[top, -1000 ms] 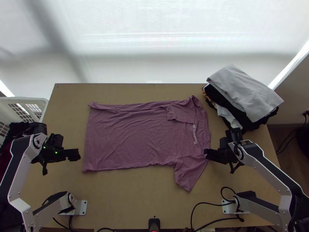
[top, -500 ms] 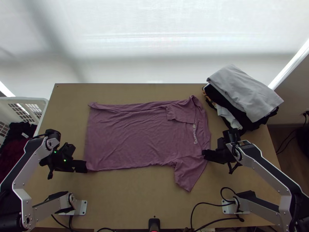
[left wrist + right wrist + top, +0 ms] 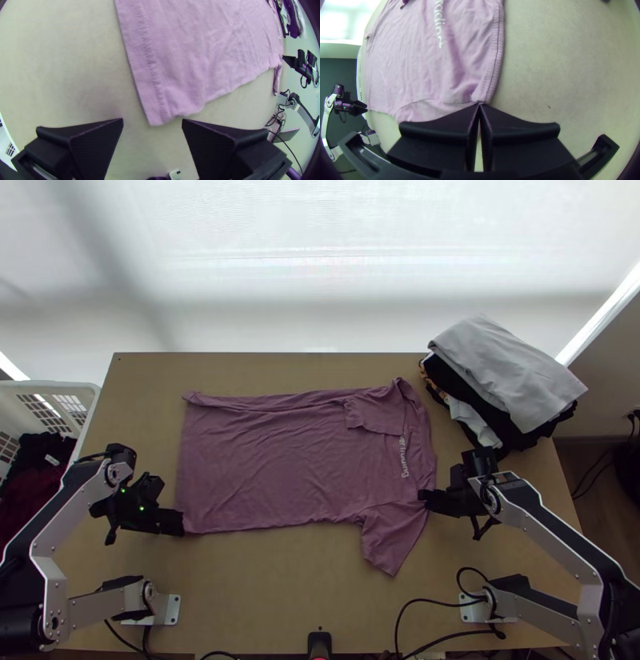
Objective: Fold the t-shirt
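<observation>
T-shirt (image 3: 280,460): lay spread, long axis 9 to 3 o'clock.
Right gripper (image 3: 479,104): at the shirt's 4 o'clock, closed on its edge.
Left gripper (image 3: 152,120): at 8 o'clock, wide open, empty.
Hem corner (image 3: 157,117): nearest the left, just towards 3 o'clock.

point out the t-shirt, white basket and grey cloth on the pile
T-shirt (image 3: 280,464): top view, middle of body
White basket (image 3: 60,386): top view, rim
Grey cloth (image 3: 512,372): top view, broad upper side

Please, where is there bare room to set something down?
Bare table: between t-shirt and near edge; narrower strip between t-shirt and far edge. Crowded: right side, by clothes pile and right gripper; left side, by left gripper.
</observation>
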{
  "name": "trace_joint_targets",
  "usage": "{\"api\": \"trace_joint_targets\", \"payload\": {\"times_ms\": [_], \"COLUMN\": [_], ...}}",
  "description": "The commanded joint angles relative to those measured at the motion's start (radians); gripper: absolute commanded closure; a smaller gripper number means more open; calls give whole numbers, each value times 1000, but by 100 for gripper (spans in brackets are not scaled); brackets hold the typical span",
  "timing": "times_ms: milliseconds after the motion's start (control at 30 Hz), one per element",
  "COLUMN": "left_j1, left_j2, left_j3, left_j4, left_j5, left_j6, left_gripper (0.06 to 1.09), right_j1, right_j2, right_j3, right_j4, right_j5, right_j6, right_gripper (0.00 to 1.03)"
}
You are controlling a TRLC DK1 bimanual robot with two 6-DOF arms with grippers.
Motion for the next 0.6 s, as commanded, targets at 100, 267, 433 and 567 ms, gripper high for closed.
{"api": "trace_joint_targets", "payload": {"times_ms": [100,267,433,567], "left_j1": [-35,-57,-12,48], "left_j2": [-18,-63,-87,-90], "left_j3": [-12,-29,28,134], "left_j4": [56,99,94,87], "left_j5": [58,63,63,86], "left_j6": [-45,-51,-48,-105], "left_gripper": [75,105,105,105], "right_j1": [-10,-10,-39,-44], "right_j2": [-3,-3,-37,-123], "right_j3": [-21,-19,2,56], "right_j4": [5,4,4,5], "right_j5": [-6,-4,-4,39], "right_j6": [8,8,8,4], "right_gripper": [100,100,100,100]}}
